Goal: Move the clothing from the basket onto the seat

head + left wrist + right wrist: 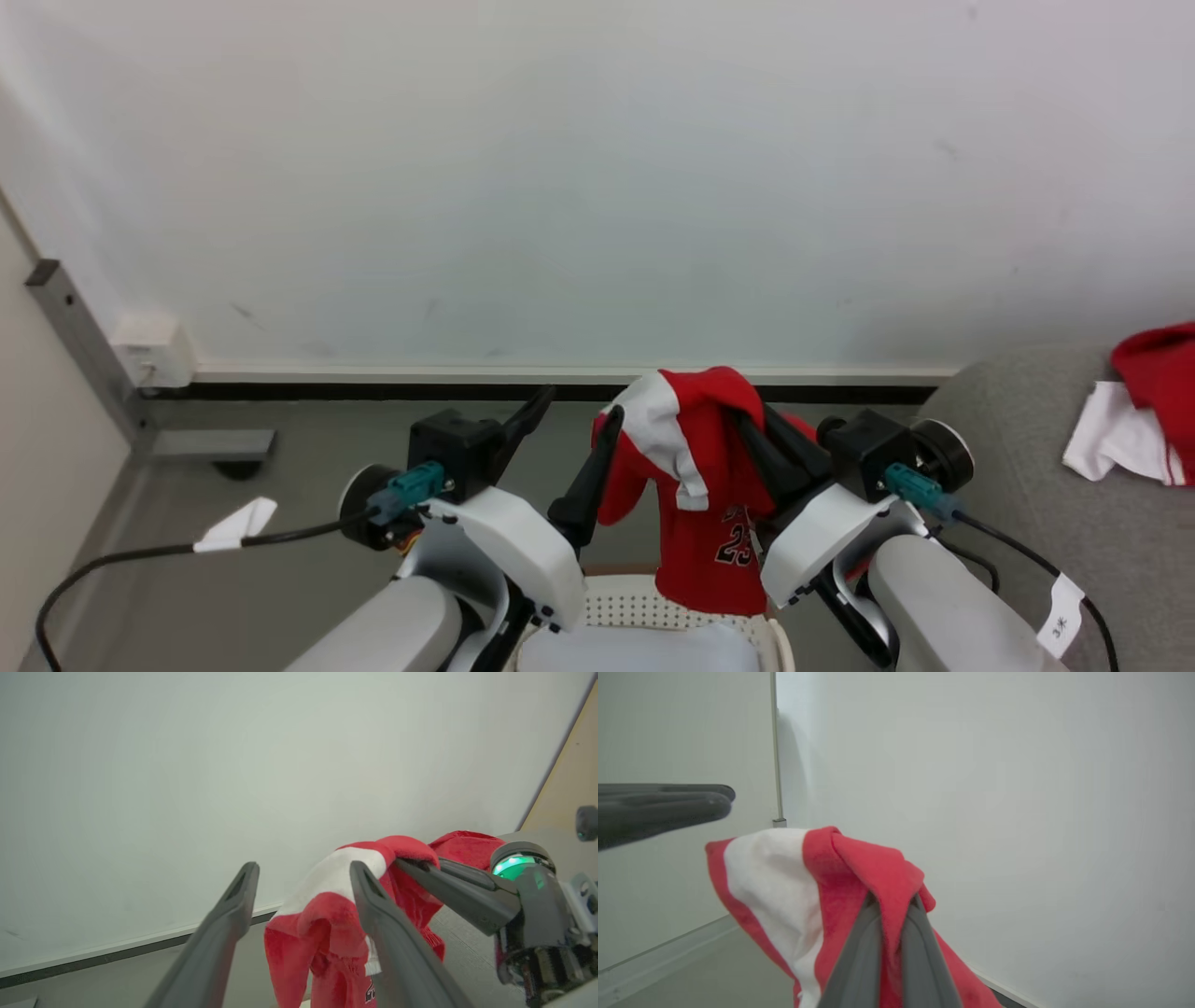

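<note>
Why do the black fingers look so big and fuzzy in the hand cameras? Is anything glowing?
Left wrist view: the left gripper sits close to the wide lens, so its fingers look huge and soft-edged, and a green light glows on the other arm. Right wrist view: the right gripper, pinching the clothing, is blurry. Head view: soft, even light, no glare.

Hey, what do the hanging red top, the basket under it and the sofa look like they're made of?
The hanging red top: soft matte fabric, perhaps fleece or terry; it drapes limply and looks fuzzy up close. The basket: probably rigid cream plastic, with regular rows of holes. The sofa: grey, seemingly woven upholstery, matte, finely textured.
</note>
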Available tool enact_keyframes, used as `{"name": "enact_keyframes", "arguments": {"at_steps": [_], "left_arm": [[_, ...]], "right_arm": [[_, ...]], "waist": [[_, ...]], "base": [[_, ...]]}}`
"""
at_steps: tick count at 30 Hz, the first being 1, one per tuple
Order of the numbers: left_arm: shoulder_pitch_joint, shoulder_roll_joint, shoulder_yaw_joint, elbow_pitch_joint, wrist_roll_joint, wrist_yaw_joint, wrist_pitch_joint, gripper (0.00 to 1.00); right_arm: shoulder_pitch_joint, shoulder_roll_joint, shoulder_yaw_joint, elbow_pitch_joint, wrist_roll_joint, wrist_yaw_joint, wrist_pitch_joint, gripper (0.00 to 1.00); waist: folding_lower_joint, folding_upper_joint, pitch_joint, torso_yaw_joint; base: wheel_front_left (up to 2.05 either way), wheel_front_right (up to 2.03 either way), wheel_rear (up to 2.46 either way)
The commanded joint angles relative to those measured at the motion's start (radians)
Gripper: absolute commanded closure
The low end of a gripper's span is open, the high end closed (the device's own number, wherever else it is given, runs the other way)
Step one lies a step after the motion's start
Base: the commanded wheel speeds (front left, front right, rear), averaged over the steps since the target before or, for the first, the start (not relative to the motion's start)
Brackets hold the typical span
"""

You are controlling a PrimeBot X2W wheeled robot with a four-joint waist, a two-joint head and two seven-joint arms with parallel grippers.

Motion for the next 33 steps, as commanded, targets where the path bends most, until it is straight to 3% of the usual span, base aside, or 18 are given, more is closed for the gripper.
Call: {"name": "enact_keyframes", "arguments": {"at_steps": [1, 13, 19, 27, 33], "left_arm": [[0.015, -0.002, 0.000, 0.001, -0.002, -0.003, -0.009, 0.00], [0.004, -0.016, -0.005, -0.020, 0.003, 0.003, -0.034, 0.00], [0.002, -0.025, -0.019, -0.029, 0.011, -0.001, -0.040, 0.00], [-0.012, -0.034, -0.045, -0.043, 0.025, 0.000, -0.025, 0.00], [-0.056, -0.030, -0.071, -0.066, 0.050, -0.005, 0.014, 0.00]], "right_arm": [[-0.010, -0.001, -0.016, -0.007, -0.018, -0.002, -0.003, 1.00], [0.004, -0.005, -0.151, -0.060, -0.166, -0.002, -0.003, 1.00], [0.039, -0.038, -0.215, -0.112, -0.204, -0.002, 0.003, 1.00], [0.105, -0.098, -0.289, -0.235, -0.215, -0.002, 0.043, 1.00], [0.123, -0.112, -0.400, -0.323, -0.195, -0.002, 0.062, 1.00]], "waist": [[-0.0001, -0.0001, 0.013, -0.056], [-0.0001, -0.0001, 0.052, -0.346], [-0.0001, -0.0001, 0.067, -0.463], [-0.0001, -0.0001, 0.099, -0.539], [-0.0001, -0.0001, 0.190, -0.519]], "base": [[0.00, 0.00, 0.00], [0.00, 0.00, 0.00], [0.00, 0.00, 0.00], [0.00, 0.00, 0.00], [0.00, 0.00, 0.00]]}}
